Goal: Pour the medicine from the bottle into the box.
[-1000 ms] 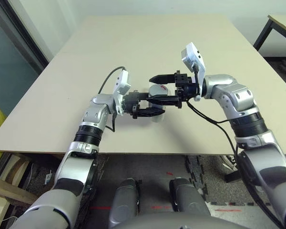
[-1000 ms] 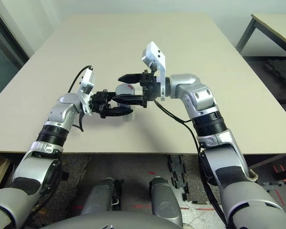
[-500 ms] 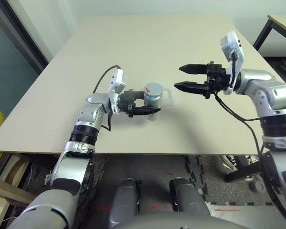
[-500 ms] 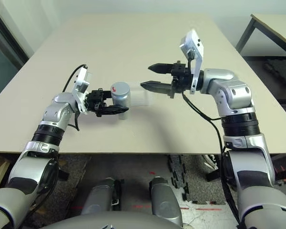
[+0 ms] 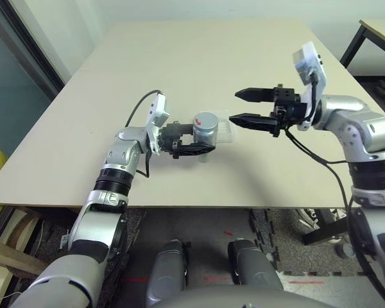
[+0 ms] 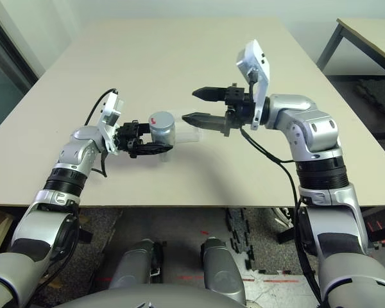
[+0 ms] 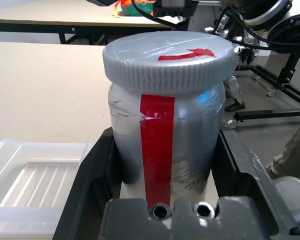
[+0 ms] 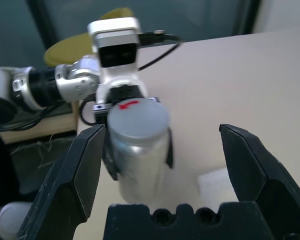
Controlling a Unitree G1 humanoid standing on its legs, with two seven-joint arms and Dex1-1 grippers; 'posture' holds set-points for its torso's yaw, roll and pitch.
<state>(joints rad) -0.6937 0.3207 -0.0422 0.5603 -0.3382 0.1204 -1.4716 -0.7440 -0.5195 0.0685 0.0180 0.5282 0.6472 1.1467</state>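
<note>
Left gripper (image 5: 194, 142) jaws pinching small silver-grey cylindrical bottle (image 5: 205, 128) upright, capped, steadying it beside clear shallow plastic box (image 5: 226, 132) on beige surface (image 5: 199, 58). Right gripper (image 5: 247, 107) jaws spread, aimed at cap, likely for unscrewing.

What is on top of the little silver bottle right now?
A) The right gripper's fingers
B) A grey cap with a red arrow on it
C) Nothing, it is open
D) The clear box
B: the bottle, gripped upright by the left gripper, wears a ridged grey cap marked with a red arrow, while the open right gripper hangs apart from it and the clear box lies on the table beside it.
</note>
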